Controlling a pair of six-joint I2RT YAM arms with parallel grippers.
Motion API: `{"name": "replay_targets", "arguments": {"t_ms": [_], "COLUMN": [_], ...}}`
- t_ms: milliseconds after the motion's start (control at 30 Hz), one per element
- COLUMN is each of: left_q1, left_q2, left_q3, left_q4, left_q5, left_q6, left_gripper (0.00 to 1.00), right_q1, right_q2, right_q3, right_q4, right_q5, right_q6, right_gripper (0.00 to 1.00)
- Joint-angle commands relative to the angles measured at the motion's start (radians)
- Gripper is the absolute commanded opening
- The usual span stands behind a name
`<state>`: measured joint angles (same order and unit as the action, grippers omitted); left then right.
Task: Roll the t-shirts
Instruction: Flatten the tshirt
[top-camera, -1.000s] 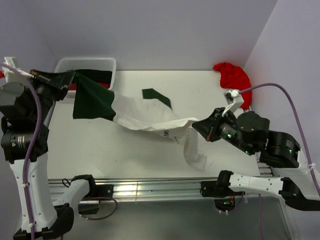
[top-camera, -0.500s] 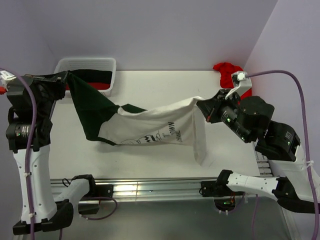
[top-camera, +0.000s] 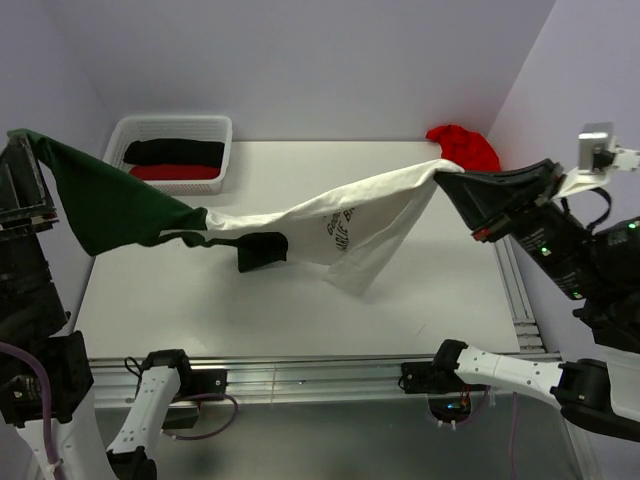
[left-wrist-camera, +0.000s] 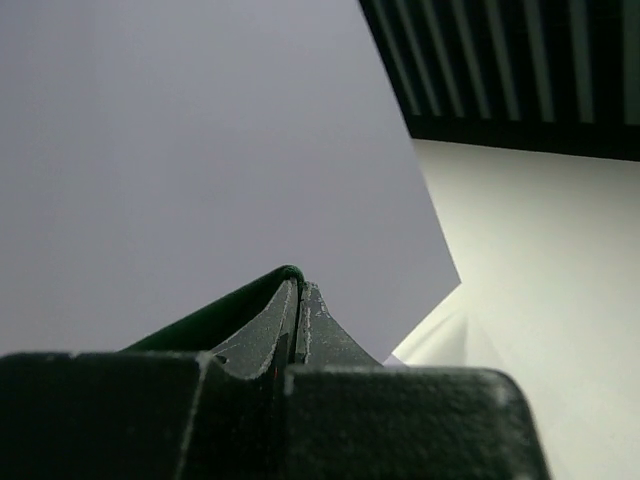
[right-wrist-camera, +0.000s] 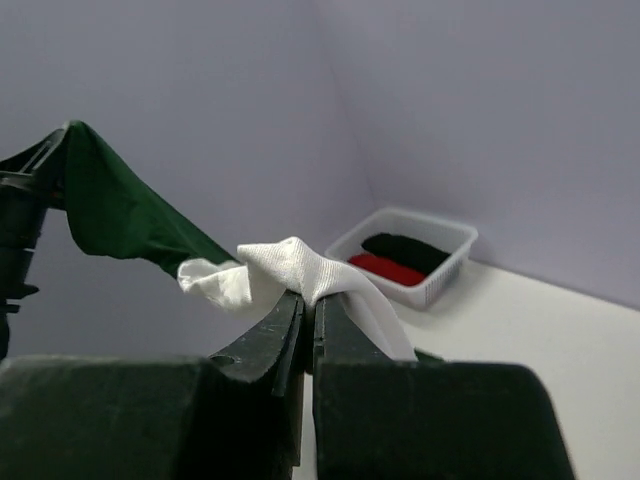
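Observation:
The cream t-shirt (top-camera: 330, 215) with dark green sleeves hangs stretched in the air between both arms, above the table. My left gripper (top-camera: 22, 150) is shut on its green sleeve (top-camera: 100, 205) at the far left; the green edge shows over the fingers in the left wrist view (left-wrist-camera: 262, 288). My right gripper (top-camera: 452, 178) is shut on the cream hem at the right; the cloth bunches over the fingertips in the right wrist view (right-wrist-camera: 300, 265). A plain red t-shirt (top-camera: 465, 148) lies crumpled at the back right corner. A black roll (top-camera: 173, 151) and a red roll (top-camera: 170, 172) lie in the basket.
A white mesh basket (top-camera: 172, 128) stands at the back left of the table and also shows in the right wrist view (right-wrist-camera: 455, 262). The white table (top-camera: 250, 290) lies under the hanging shirt. Purple walls close in the back and both sides.
Both arms have lifted and pulled apart. The shirt has been raised further and still hangs stretched in the air, its printed part turned and drooping in the middle.

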<state>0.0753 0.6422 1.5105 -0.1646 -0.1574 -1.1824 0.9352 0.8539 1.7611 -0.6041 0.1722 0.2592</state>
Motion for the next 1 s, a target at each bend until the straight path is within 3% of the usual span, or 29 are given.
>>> {"name": "replay_targets", "arguments": {"t_ms": [0,233,300,367,467,633,767,867,900,967], "left_q1": [0.001,0.017,0.029,0.029,0.031,0.031,0.031,0.031,0.032,0.032], "left_q2": [0.057,0.100,0.125,0.164,0.180,0.208,0.253,0.257,0.252,0.240], "left_q3": [0.065,0.226,0.226,0.228,0.188,0.194,0.270,0.274,0.252,0.222], "left_q4": [0.155,0.168,0.178,0.177,0.220,0.243,0.231,0.226,0.229,0.241], "left_q5": [0.068,0.095,0.102,0.114,0.148,0.150,0.148,0.136,0.133,0.127], "left_q6": [0.058,0.072,0.070,0.058,0.041,0.075,0.087,0.092,0.092,0.093], "left_gripper": [0.00,0.00,0.00,0.00,0.00,0.00,0.00,0.00,0.00,0.00], "right_q1": [-0.004,-0.006,-0.006,-0.006,-0.004,-0.030,-0.113,-0.301,-0.444,-0.573], "right_q2": [-0.009,-0.093,-0.090,-0.101,-0.151,-0.098,0.013,0.077,0.086,0.089], "right_q3": [0.038,-0.018,-0.067,-0.183,-0.331,-0.327,-0.194,-0.163,-0.176,-0.225], "right_q4": [0.093,0.040,-0.031,-0.049,0.024,0.047,0.049,0.070,0.093,0.163], "right_q5": [-0.057,-0.051,-0.021,0.108,0.139,0.158,0.034,-0.165,-0.330,-0.437], "right_q6": [-0.060,0.038,0.055,0.095,0.115,0.078,0.046,0.100,0.142,0.178], "right_gripper": [0.00,0.00,0.00,0.00,0.00,0.00,0.00,0.00,0.00,0.00]}}
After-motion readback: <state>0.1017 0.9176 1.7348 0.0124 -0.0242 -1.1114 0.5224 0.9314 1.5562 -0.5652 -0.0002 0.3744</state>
